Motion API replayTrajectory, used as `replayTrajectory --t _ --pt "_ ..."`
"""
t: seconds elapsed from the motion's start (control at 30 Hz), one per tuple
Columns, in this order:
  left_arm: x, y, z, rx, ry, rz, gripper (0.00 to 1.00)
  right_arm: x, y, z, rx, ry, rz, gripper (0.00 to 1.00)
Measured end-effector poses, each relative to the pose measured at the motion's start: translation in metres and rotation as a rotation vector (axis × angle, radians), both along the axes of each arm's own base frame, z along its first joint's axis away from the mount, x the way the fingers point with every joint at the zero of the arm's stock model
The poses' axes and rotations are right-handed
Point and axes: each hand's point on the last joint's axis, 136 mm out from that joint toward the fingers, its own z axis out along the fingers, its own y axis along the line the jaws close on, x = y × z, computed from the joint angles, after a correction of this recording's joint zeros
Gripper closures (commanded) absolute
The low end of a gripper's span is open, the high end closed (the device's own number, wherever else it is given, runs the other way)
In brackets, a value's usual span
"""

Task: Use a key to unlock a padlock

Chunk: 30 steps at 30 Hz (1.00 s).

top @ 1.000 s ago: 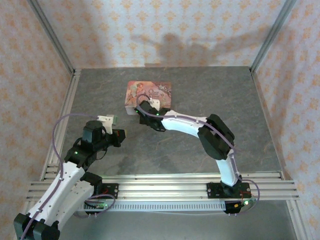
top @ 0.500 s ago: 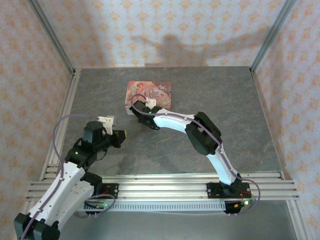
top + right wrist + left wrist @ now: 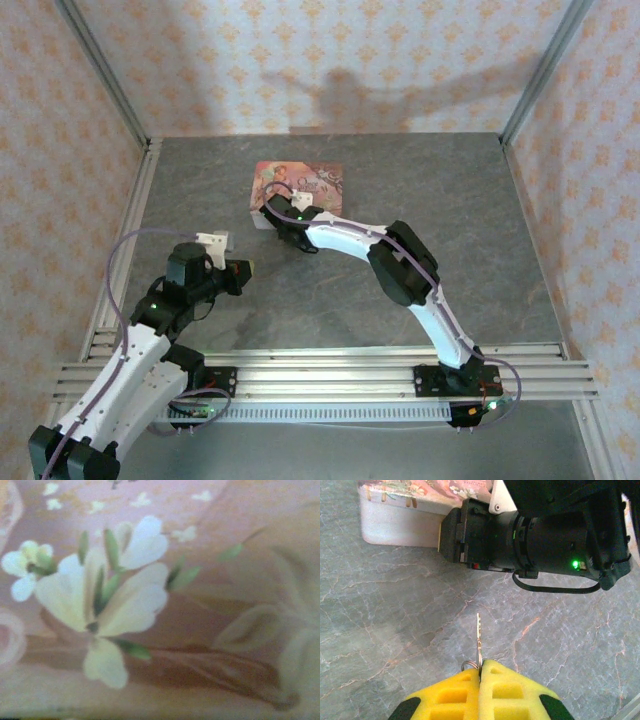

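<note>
My left gripper (image 3: 481, 663) has its yellow fingers shut on the key (image 3: 479, 632), a thin silvery blade with a small ring, pointing forward above the grey table. In the top view the left gripper (image 3: 245, 270) hovers near the table's left side. My right gripper (image 3: 274, 208) is pressed low against the front left part of the pink tin (image 3: 305, 182), its fingers hidden under the wrist. The right wrist view is a blurred close-up of the tin's lid (image 3: 150, 605) with white flowers. The padlock is hidden.
The right arm's black wrist (image 3: 540, 535) crosses just ahead of the key, in front of the tin's pale side wall (image 3: 400, 527). Metal rails (image 3: 130, 240) edge the grey table (image 3: 420, 190), and papered walls close it in.
The right wrist has swung left and farther back, closing in over the tin's front left part. The left arm with the key has stayed put.
</note>
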Motion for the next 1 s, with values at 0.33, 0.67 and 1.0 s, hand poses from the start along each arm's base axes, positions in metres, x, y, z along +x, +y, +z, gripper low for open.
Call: replayTrajectory --t 0.33,0.67,1.0 --pt "0.002 -0.008 0.004 -0.036 -0.029 -0.033 1.0 0.0 0.0 0.001 -0.008 -0.003 0.01 0.89" --pt "0.004 -0.019 -0.007 -0.06 0.008 -0.088 1.0 -0.012 -0.006 0.004 0.006 0.057 0.092 1.0" --pt "0.013 -0.04 -0.048 -0.075 0.07 -0.167 1.0 -0.032 -0.013 0.021 0.129 0.19 0.218 1.0"
